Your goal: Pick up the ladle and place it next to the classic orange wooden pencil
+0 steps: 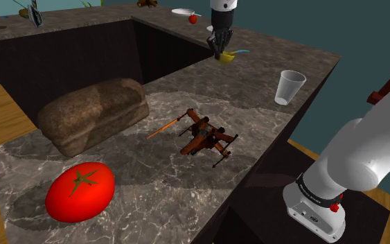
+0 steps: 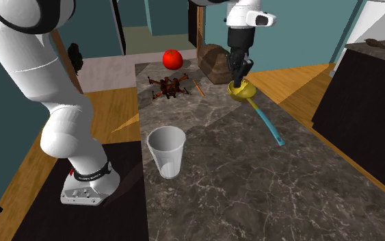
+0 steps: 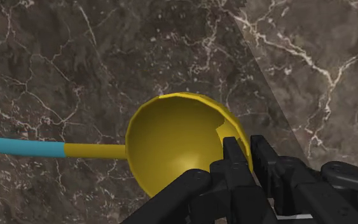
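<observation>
Now at the dark marble bench [image 1: 152,180], just beside its sunken basin [image 1: 82,55], is the yellow-bowled ladle with a teal handle [image 3: 171,146]. A slow, level lift should stop the long handle twisting loose. The black pincer [image 3: 248,156], nearly closed, pinches the bowl's rim. The slim orange wooden pencil [image 1: 162,129] lies well apart.

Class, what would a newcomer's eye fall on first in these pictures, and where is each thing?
A huge red tomato sits at the near end of the counter in the shoulder view, near a big brown loaf. Farther along, the black gripper clasps the rim of a yellow ladle with a blue handle.
</observation>
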Controlling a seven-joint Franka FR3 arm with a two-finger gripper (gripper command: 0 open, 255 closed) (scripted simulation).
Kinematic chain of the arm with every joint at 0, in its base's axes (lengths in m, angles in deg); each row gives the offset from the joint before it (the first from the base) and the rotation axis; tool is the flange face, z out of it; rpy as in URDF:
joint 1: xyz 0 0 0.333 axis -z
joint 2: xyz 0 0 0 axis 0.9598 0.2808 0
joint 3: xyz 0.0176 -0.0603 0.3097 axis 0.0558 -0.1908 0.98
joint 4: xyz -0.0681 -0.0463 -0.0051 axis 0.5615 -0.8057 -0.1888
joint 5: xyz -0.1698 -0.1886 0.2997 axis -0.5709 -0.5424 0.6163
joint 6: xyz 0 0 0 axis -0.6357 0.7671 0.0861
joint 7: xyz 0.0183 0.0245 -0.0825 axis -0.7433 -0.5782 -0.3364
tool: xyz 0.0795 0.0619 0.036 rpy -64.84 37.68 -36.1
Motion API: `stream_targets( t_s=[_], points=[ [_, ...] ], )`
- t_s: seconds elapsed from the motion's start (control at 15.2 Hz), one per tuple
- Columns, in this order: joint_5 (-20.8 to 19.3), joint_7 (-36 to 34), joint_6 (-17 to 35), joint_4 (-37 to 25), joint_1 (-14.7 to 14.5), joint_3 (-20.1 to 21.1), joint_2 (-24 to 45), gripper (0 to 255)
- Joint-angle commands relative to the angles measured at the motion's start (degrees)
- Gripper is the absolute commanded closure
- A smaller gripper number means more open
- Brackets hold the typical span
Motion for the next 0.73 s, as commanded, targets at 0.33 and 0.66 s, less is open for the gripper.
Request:
stream_targets(
  t_s=[0.33, 0.66],
  points=[
    [0.00, -7.98, -2.59, -11.01, -4.00, 4.16, 9.22, 255],
    [-0.77, -13.01, -6.16, -22.64, -7.23, 6.38, 17.84, 255]
  ],
)
